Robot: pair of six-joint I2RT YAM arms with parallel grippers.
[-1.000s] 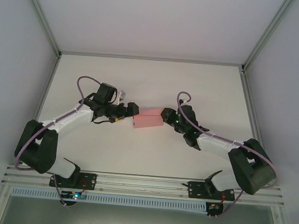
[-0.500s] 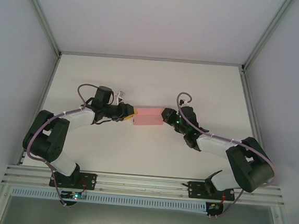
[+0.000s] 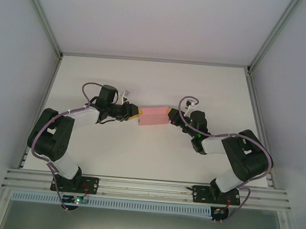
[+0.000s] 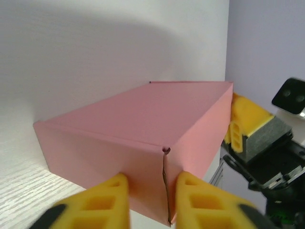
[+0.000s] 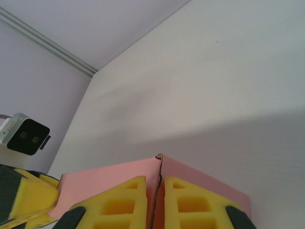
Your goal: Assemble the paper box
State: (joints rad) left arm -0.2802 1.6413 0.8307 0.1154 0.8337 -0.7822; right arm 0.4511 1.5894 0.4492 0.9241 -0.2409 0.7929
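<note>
Left gripper [image 4: 152, 179]: fingers slightly apart, box [image 4: 143, 124] corner between them, cannot tell if clamped. Right gripper [image 5: 153, 181]: pinched together on box's opposite end edge.

Pink paper box [image 3: 153, 115] on white table [image 3: 145, 81]

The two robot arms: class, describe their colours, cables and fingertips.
Left arm and right arm: white link covers, bulky black joints. A purple cable runs along each, looping at the wrist. Fingers are yellow, with rectangular cut-outs, on black mounts. A green light glows near the right wrist.
</note>
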